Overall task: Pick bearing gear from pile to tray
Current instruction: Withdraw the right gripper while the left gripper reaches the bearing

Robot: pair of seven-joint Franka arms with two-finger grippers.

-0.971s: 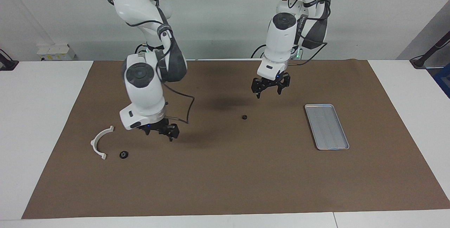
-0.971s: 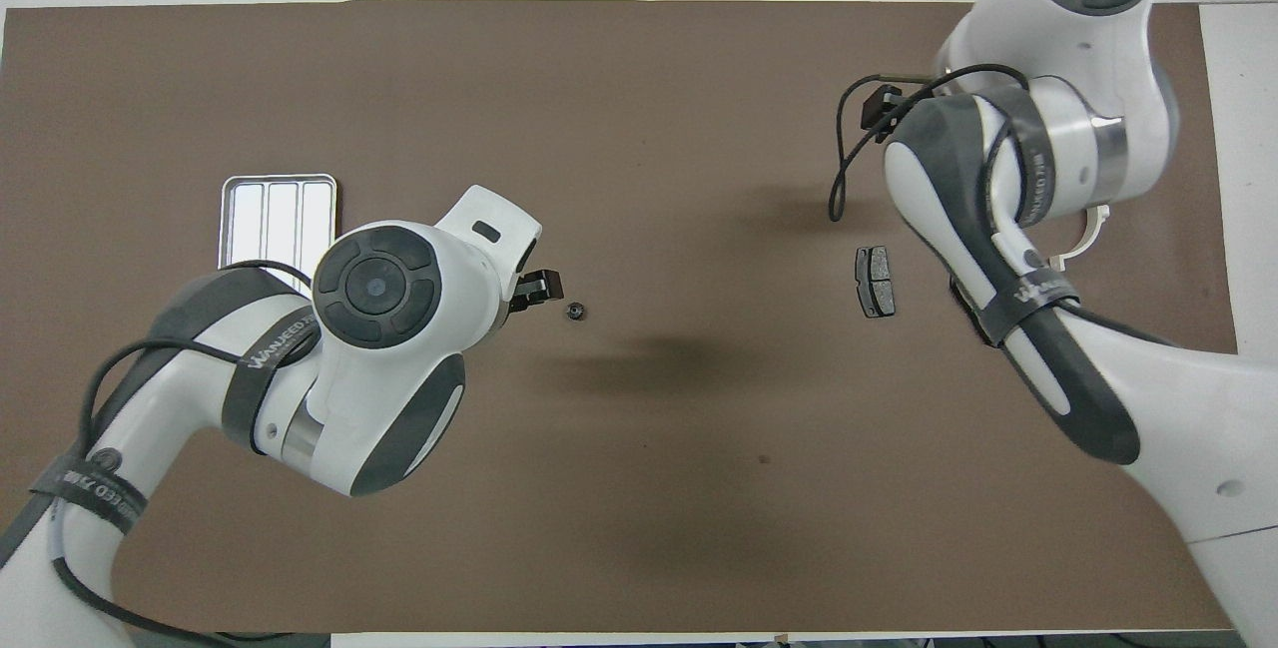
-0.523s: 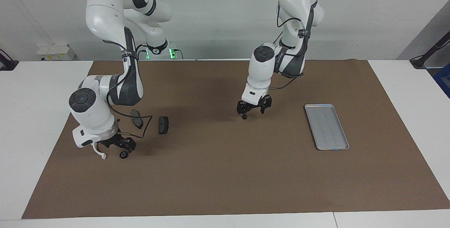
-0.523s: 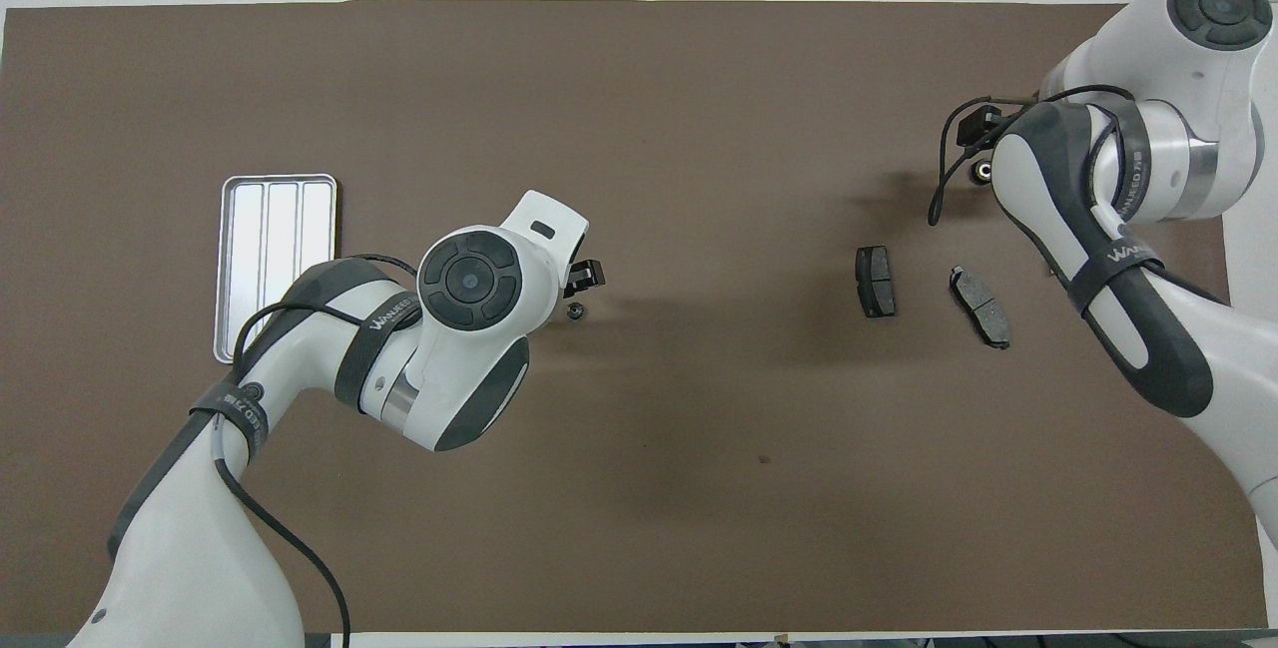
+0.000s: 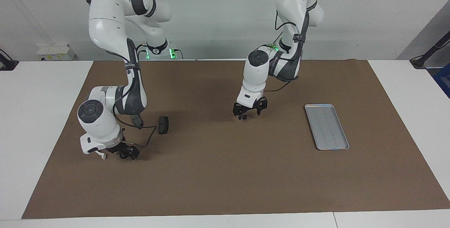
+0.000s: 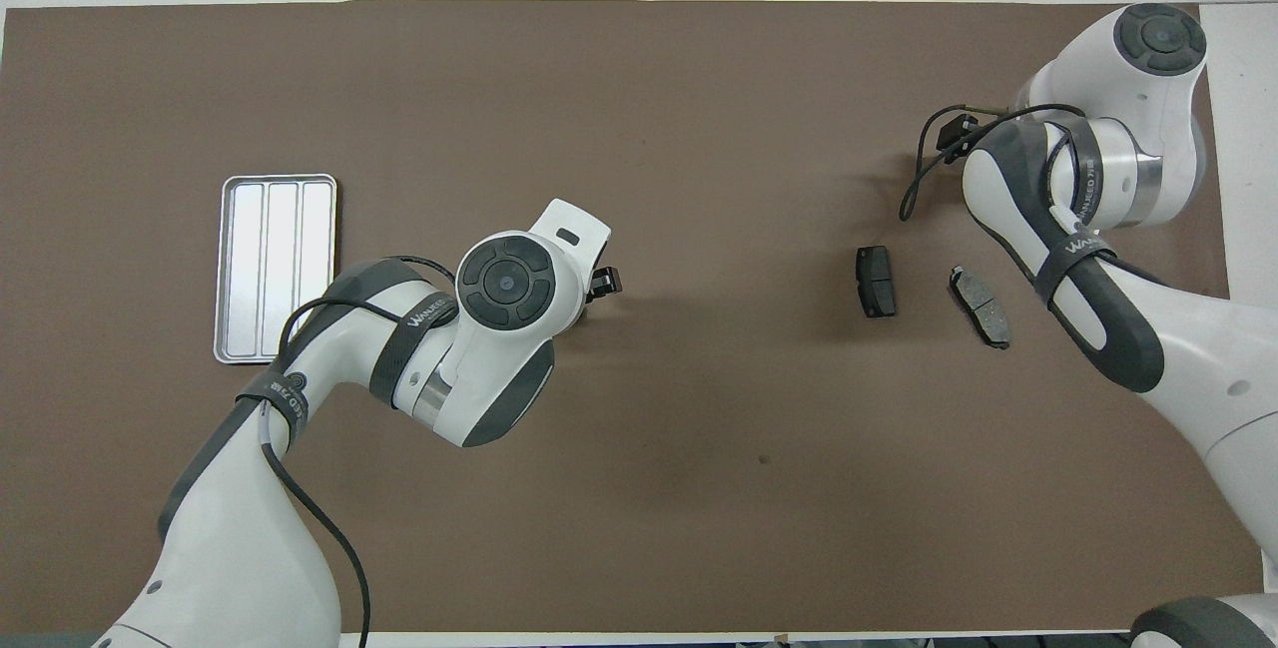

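both arms bent low, left gripper (image 5: 246, 112) and right gripper (image 5: 123, 153): fingers open.

white arc (image 5: 102, 155) — mostly hidden by right arm | bearing under left gripper (image 5: 245, 112) — too small to tell

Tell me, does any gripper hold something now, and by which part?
No, both are open. The left gripper and the right gripper are each down at a small black part, none lifted.

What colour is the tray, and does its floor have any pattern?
The tray is silver-grey, with lengthwise ribs dividing its floor into strips. It shows best in the overhead view.
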